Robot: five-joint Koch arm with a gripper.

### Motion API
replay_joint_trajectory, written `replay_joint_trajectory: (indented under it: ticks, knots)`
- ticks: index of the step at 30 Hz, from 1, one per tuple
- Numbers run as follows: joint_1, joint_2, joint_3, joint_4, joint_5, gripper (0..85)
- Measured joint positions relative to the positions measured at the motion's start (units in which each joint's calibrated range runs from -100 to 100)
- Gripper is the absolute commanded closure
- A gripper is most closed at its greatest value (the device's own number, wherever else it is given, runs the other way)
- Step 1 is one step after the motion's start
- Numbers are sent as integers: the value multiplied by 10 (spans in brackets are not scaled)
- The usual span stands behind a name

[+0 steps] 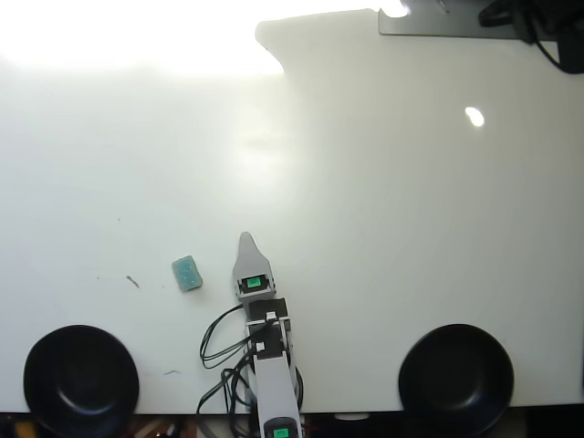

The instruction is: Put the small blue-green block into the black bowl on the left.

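1. one overhead view only. the arm (pixel 270 365) enters from the bottom edge, leaning slightly left, and its fingers (pixel 245 239) end in a single pale pointed tip over the white surface (pixel 383 228).
2. fingers: only one tip shows, the two lying one behind the other for this camera; whether they are apart or together cannot be told. nothing is seen held.
3. the small blue-green block (pixel 187 273) lies flat on the surface to the left of the fingers and a little below the tip in the picture, near but clear of them, untouched.
4. the black bowl (pixel 81 380) sits at the lower left, well apart from the fingers and below-left of the block; nothing shows inside it.
5. a second black bowl (pixel 455 378) of the same look sits at the lower right, well apart from the fingers on the opposite side.
6. black cables (pixel 219 342) loop beside the arm, below the fingers.
7. strong glare washes out the upper left of the surface.
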State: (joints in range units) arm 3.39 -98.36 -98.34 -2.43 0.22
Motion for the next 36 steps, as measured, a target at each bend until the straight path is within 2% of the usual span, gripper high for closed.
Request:
replay_joint_trajectory:
  ticks: [4, 7, 11, 16, 21, 26, 36]
  knots:
    - [0, 0, 15, -14, -28, 376]
    - [2, 0, 49, -42, -65, 376]
    - [10, 0, 102, -43, -135, 376]
    - [39, 0, 114, -45, -237, 375]
    - [79, 0, 137, -86, -309, 376]
    - [123, 0, 137, -150, -337, 382]
    - [189, 3, 137, -163, -346, 395]
